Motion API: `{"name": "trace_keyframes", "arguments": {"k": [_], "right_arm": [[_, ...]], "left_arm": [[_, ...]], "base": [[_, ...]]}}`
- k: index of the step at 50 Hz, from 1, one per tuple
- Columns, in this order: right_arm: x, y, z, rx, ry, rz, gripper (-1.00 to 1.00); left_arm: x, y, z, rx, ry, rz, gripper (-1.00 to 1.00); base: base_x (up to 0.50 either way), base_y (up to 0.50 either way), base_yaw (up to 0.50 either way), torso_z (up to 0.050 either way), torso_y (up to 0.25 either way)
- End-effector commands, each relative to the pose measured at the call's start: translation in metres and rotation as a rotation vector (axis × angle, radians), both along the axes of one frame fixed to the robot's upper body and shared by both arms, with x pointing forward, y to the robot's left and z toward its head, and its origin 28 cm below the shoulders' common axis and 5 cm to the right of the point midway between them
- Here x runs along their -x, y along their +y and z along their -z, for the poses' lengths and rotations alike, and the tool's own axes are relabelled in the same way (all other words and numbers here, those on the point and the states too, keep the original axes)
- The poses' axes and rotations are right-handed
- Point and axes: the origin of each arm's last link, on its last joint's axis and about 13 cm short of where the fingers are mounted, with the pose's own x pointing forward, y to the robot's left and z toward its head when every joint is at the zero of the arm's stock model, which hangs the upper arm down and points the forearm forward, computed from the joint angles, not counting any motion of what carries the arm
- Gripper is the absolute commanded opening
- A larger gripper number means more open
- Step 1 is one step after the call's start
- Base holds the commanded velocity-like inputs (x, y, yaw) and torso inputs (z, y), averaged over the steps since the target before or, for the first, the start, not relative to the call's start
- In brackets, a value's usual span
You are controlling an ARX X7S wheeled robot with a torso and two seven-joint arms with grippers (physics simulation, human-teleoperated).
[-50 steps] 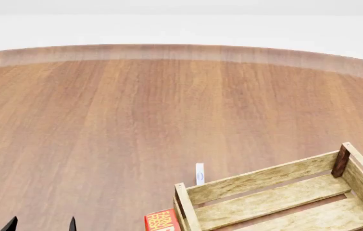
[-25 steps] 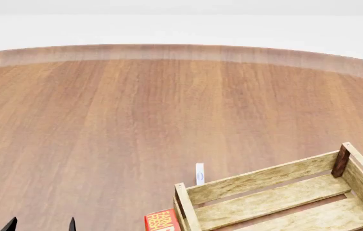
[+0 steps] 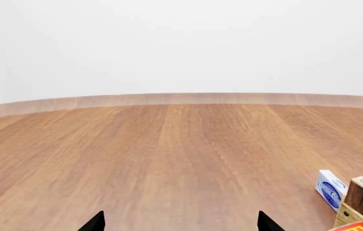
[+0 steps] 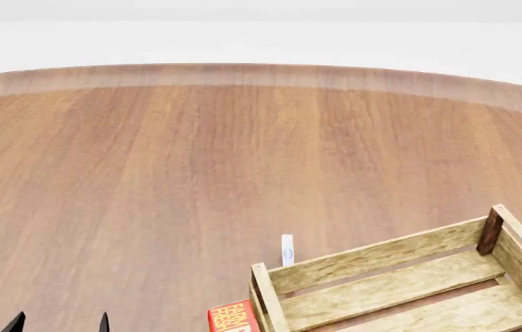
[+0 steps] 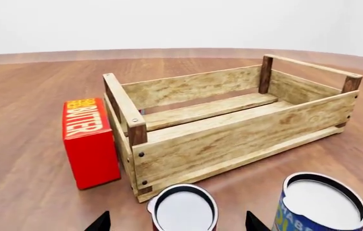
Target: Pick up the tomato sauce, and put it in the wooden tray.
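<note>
Right wrist view: one wooden tray, two cans and one red butter box are seen on the table. The tray is empty inside. The box stands touching or just beside the tray's left end. Near the camera, in front of the tray, the tomato sauce is seen by its silver top and a sliver of red label; the blue can stands to its right, apart from it. The right gripper is spread wide, its two black fingertips flanking the sauce can without touching it; nothing is held. In the left wrist view the left gripper is likewise wide open and empty over bare table, and one small white-and-blue box lies just beyond the tray's far left corner post.
</note>
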Motion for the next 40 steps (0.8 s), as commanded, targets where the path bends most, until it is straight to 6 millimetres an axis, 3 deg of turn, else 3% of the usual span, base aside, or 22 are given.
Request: {"name": "trace_keyframes", "arguments": {"k": [1,40], "right_arm": [[-0.004,0.0,0.006,-0.001,0.035,-0.001,1.0],[-0.021,-0.002,0.023,0.015,0.1,0.016,1.0]], "left_arm": [[0.0,0.0,0.0,0.001,0.0,0.0,1.0],[0.0,-0.001,-0.001,-0.003,0.0,-0.001,1.0]], "base": [[0.0,0.0,0.0,0.0,0.0],[0.0,0.0,0.0,0.0,0.0]]}}
